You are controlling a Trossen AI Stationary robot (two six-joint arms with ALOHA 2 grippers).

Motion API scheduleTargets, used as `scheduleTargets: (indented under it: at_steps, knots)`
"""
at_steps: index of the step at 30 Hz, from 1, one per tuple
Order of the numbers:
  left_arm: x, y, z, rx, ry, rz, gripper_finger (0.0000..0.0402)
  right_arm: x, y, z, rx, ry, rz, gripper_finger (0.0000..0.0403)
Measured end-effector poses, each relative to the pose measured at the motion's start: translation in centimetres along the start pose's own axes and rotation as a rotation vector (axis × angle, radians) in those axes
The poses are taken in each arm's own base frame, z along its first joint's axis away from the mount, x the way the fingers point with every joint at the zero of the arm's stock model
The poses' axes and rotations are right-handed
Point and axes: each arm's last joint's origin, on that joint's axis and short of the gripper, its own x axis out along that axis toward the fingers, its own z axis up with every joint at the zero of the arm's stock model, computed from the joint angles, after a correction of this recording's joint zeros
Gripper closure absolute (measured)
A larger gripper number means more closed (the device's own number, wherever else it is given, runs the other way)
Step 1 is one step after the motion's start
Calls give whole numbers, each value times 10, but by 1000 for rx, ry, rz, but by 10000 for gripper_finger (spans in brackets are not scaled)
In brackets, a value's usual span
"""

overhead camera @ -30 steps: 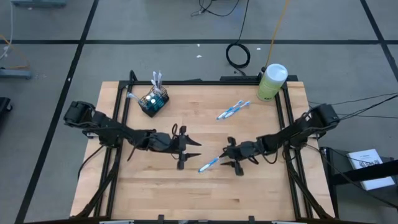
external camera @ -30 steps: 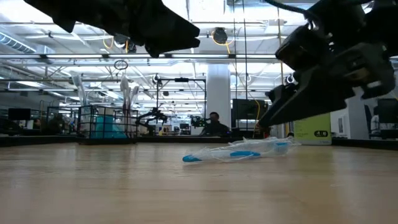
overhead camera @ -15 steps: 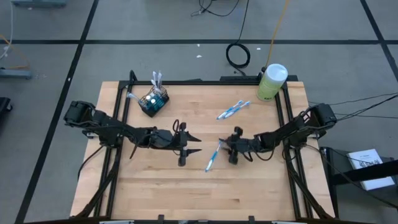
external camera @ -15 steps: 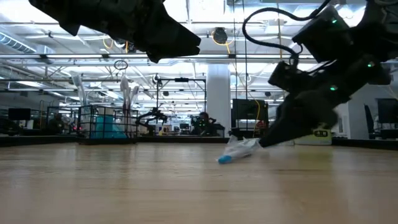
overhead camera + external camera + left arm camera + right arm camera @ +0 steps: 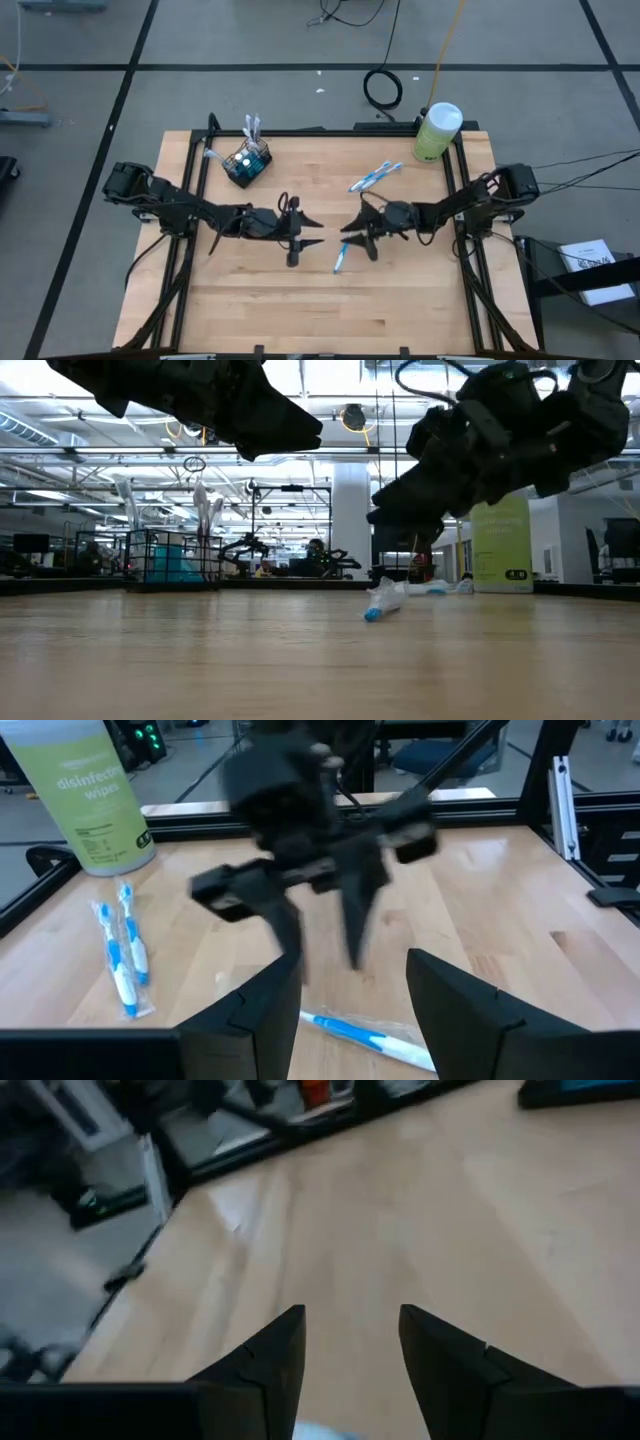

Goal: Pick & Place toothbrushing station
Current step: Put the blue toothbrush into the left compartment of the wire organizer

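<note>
hovering above the middle of the table, the right gripper [image 5: 356, 238] has its fingers spread with nothing between them; in its own wrist view the two dark fingers [image 5: 262, 1363] frame only bare wood. a wrapped blue-and-white toothbrush [image 5: 340, 258] lies flat on the boards just beside those fingertips, clear of them. facing it from the other side, the left gripper [image 5: 308, 236] hangs noticeably higher, fingers parted and empty, with the same toothbrush [image 5: 368, 1038] lying just beyond its tips. a pair of wrapped toothbrushes [image 5: 374, 177] lies nearer the far edge, close to the pale green disinfectant-wipes canister [image 5: 435, 132] at the far right corner. the dark wire-mesh cup holder [image 5: 247, 163] stands at the far left, with a few toothbrushes upright in it.

the table [image 5: 420, 300] is pale wooden planking in a black metal frame, on a grey floor marked with dark tape lines; a coiled black cable [image 5: 382, 89] lies on the floor beyond it. the low view looks into a large hall of ceiling lights, racks and workstations.

half a second ago the right gripper was down at the toothbrush; it has since lifted and shifted toward the far edge, leaving the brush lying on the wood. the left arm has not moved.
</note>
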Motion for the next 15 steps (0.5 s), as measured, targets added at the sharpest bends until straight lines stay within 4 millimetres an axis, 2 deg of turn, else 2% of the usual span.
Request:
scheduleTargets:
  at_steps: [6, 10, 15]
  knots:
    - [1, 5, 0, -10, 0, 16, 215, 24, 18, -11, -206, 158, -186, 248]
    - [1, 8, 0, -14, 0, 25, 215, 43, 30, -13, -213, 224, -130, 248]
    - [1, 8, 0, -19, 1, 26, 215, 46, 38, -29, -152, 374, -31, 248]
